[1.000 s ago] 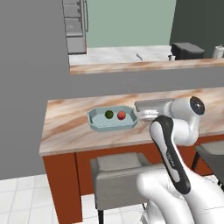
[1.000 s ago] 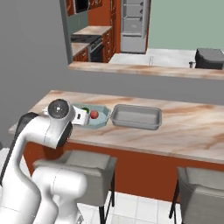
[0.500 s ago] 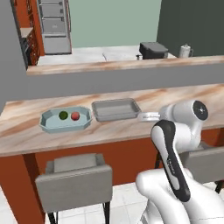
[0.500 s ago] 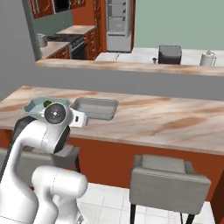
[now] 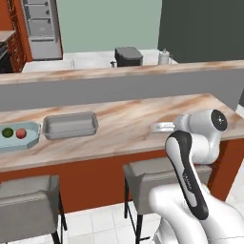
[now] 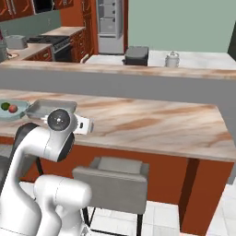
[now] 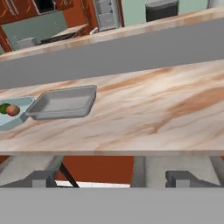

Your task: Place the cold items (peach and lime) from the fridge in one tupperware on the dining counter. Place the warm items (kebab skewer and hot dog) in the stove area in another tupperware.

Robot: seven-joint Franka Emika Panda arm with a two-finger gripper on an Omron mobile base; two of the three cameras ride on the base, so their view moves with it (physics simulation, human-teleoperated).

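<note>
dining counter (image 5: 124, 119) spans mid-frame | fridge (image 5: 43, 26) upper left | grey tray (image 5: 70, 125) left of centre on the counter, empty | blue tray (image 5: 29, 138) at left edge, just beside the grey one, holds lime (image 5: 7, 132) and peach (image 5: 21, 133) | gripper (image 7: 111, 178) bottom of hand view, fingers apart, empty

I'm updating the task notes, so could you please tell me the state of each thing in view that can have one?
Light blue tupperware: on the dining counter, holding both fruits.
Peach: in the blue tupperware.
Lime: in it, beside the peach.
Grey tupperware: empty, upright.
Gripper: open, holding nothing.
</note>
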